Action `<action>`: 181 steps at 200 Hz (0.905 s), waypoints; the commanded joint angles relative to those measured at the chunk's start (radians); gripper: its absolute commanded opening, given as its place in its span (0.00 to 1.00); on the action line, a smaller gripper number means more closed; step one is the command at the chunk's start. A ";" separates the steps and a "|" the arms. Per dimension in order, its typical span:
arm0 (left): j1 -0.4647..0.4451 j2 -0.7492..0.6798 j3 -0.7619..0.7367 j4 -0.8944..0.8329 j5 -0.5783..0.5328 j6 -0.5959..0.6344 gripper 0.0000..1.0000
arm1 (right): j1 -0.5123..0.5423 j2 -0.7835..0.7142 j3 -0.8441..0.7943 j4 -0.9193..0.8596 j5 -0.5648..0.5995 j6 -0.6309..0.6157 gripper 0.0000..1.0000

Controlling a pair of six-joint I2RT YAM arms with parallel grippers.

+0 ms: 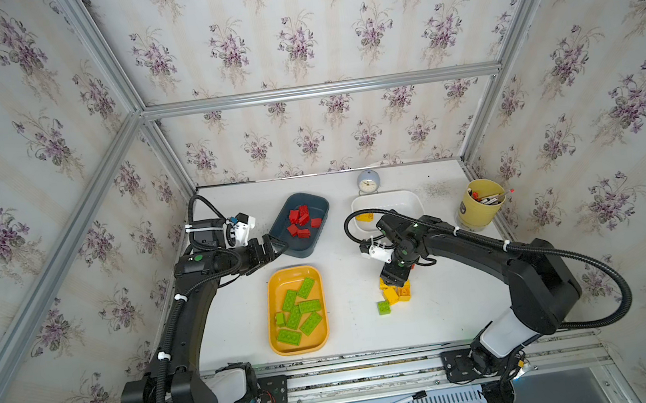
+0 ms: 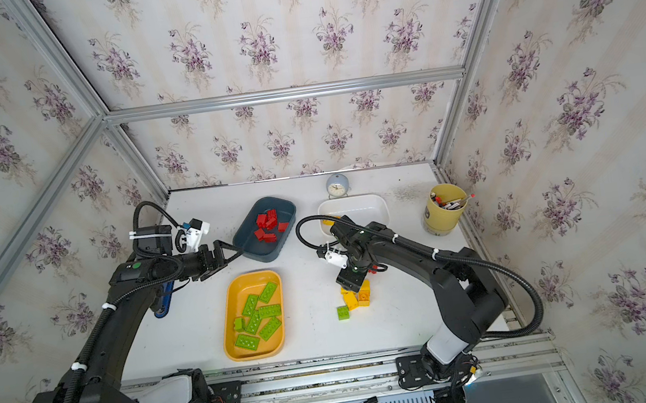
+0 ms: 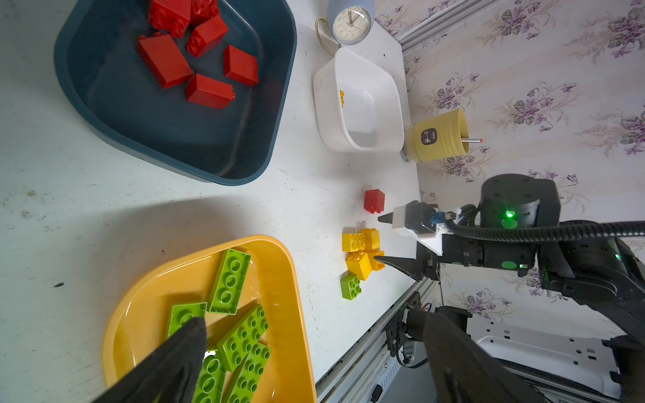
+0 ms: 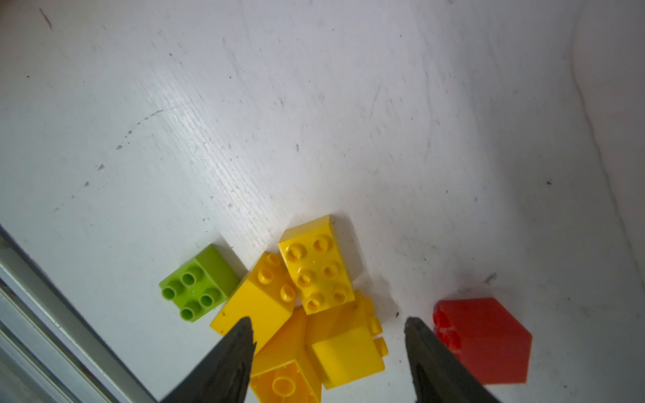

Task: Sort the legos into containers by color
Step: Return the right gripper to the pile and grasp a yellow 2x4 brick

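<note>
Hidden under the right gripper [image 1: 395,283] in both top views, centre right: upper part of the yellow brick pile [image 1: 395,293]; of the loose red brick [image 3: 374,200], barely a speck. Partly masked by the arm's cable [image 1: 351,224], upper centre: lone yellow brick [image 1: 365,217] in the white tray [image 1: 397,202]. Cut by frame edge, left wrist view: dark blue tray [image 3: 139,132], yellow-orange tray [image 3: 146,314]. Too small to tell: contents of the pen cup [image 1: 477,208].

Trays: three in all, one dark blue tray [image 3: 174,139], one yellow-orange tray [image 1: 281,281] and one white tray [image 3: 370,115].
Red bricks [image 3: 209,90]: seven, six in the dark blue tray and one loose on the table [image 1: 450,300].
Green bricks [image 1: 311,323]: eight, seven in the yellow-orange tray and one loose.
Yellow bricks [image 4: 316,268]: five, four loose and one in the white tray.
Clock [image 1: 368,182]: one.
Pen cup [image 1: 477,208]: one.
</note>
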 commanded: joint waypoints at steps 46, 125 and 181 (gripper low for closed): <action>0.001 0.014 -0.002 0.000 0.019 0.024 0.99 | 0.004 0.123 0.054 0.046 -0.055 -0.055 0.66; 0.001 0.005 -0.025 0.000 0.022 0.029 0.99 | 0.029 0.184 0.025 0.050 0.065 -0.059 0.61; 0.000 0.005 -0.028 0.001 0.020 0.031 0.99 | 0.033 0.167 -0.001 0.015 0.093 -0.046 0.58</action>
